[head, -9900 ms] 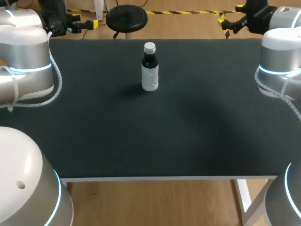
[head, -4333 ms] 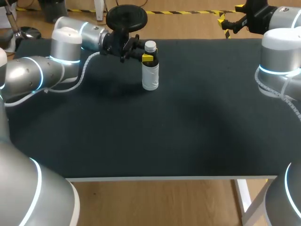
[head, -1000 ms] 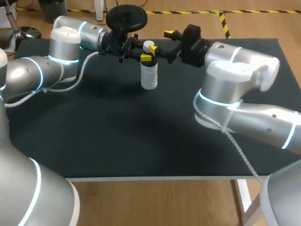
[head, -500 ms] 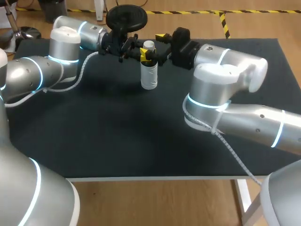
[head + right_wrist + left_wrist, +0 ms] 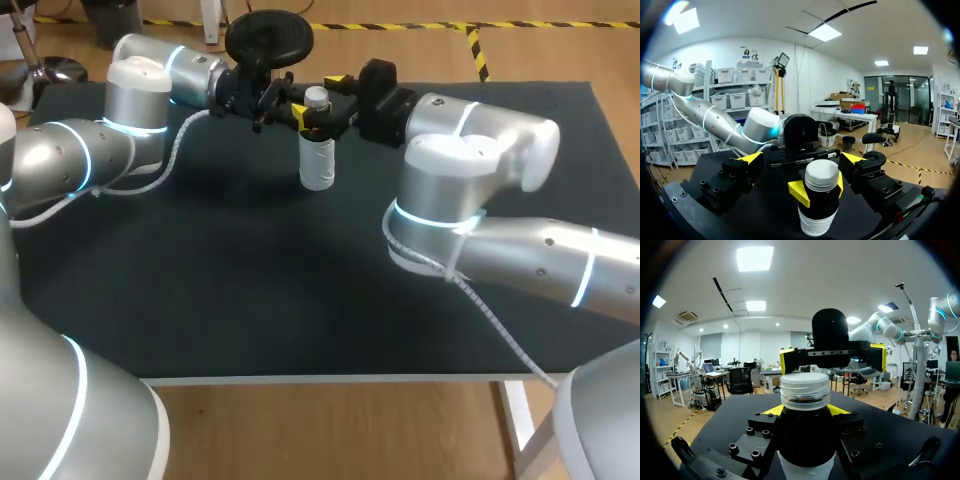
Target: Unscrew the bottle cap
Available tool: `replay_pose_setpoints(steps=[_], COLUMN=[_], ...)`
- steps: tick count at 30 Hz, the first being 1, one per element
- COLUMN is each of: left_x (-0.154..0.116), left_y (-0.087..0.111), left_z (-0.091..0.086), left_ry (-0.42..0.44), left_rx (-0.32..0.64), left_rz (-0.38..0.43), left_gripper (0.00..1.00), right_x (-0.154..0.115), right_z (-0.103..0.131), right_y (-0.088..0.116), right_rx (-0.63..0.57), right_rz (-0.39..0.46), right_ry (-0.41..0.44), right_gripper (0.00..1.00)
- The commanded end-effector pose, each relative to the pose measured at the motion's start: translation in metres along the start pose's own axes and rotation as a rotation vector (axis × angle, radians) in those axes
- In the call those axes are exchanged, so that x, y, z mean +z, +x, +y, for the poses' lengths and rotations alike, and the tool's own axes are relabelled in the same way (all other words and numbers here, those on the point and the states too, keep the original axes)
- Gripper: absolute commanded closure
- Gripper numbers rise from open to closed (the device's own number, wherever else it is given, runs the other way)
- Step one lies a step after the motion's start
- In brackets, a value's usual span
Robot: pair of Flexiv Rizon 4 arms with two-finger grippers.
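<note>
A small dark bottle (image 5: pixel 318 160) with a white label and a white screw cap (image 5: pixel 317 98) stands upright at the table's far middle. My left gripper (image 5: pixel 311 124) is shut on the bottle's dark shoulder just below the cap; in the left wrist view the bottle (image 5: pixel 806 437) fills the gap between its yellow fingertips (image 5: pixel 772 410). My right gripper (image 5: pixel 320 94) comes in from the opposite side at cap height. It is open, one finger on each side of the cap (image 5: pixel 821 174), apart from it. The right gripper (image 5: pixel 801 159) faces the left gripper (image 5: pixel 819 189).
The black mat (image 5: pixel 300 280) covers the table, with a wide bare stretch in front of the bottle. My right arm's elbow (image 5: pixel 470 180) rises over the middle right. The far table edge lies just behind the bottle.
My right arm has slid left, so its open fingers went from well to the right of the bottle to straddling the cap. The left gripper has moved right and down to grip the bottle, which has stayed where it was.
</note>
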State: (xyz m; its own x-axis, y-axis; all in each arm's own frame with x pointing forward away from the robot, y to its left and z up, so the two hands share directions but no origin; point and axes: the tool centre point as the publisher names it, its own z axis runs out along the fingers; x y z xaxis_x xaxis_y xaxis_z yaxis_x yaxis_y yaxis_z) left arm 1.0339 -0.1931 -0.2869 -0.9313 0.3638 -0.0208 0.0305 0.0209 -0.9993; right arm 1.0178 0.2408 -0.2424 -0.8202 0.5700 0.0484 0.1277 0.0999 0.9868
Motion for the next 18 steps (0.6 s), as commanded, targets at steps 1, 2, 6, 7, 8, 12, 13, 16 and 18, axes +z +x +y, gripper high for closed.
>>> replay_pose_setpoints(steps=[1, 2, 6, 7, 8, 12, 13, 16, 18], left_x=[-0.001, -0.001, -0.001, -0.001, -0.001, -0.001, -0.001, -0.001, -0.001], left_y=[-0.005, -0.005, -0.005, -0.005, -0.005, -0.005, -0.005, -0.005, -0.005], left_z=[0.001, 0.001, 0.001, 0.001, 0.001, 0.001, 0.001, 0.001, 0.001], left_ry=[0.004, 0.004, 0.004, 0.004, 0.004, 0.004, 0.004, 0.004, 0.004], left_rx=[0.001, 0.001, 0.001, 0.001, 0.001, 0.001, 0.001, 0.001, 0.001], left_rz=[0.012, 0.012, 0.012, 0.012, 0.012, 0.012, 0.012, 0.012, 0.012], left_gripper=[1.00, 1.00, 1.00, 1.00, 1.00, 1.00, 1.00, 1.00, 1.00], right_x=[0.004, 0.006, 0.006, 0.006, 0.006, 0.008, 0.009, 0.009, 0.009], right_z=[-0.001, -0.002, -0.003, -0.003, -0.003, -0.002, -0.002, -0.004, -0.004], right_y=[-0.002, -0.003, -0.005, -0.006, -0.006, -0.013, -0.014, -0.016, -0.017], right_rx=[0.004, 0.005, 0.011, 0.011, 0.012, 0.011, 0.011, 0.017, 0.025], right_rz=[0.001, 0.000, -0.001, -0.002, -0.003, -0.006, -0.006, -0.006, -0.008], right_ry=[0.002, 0.002, 0.005, 0.005, 0.005, 0.009, 0.013, 0.019, 0.017], right_gripper=[0.00, 0.00, 0.00, 0.00, 0.00, 0.00, 0.00, 0.00, 0.00])
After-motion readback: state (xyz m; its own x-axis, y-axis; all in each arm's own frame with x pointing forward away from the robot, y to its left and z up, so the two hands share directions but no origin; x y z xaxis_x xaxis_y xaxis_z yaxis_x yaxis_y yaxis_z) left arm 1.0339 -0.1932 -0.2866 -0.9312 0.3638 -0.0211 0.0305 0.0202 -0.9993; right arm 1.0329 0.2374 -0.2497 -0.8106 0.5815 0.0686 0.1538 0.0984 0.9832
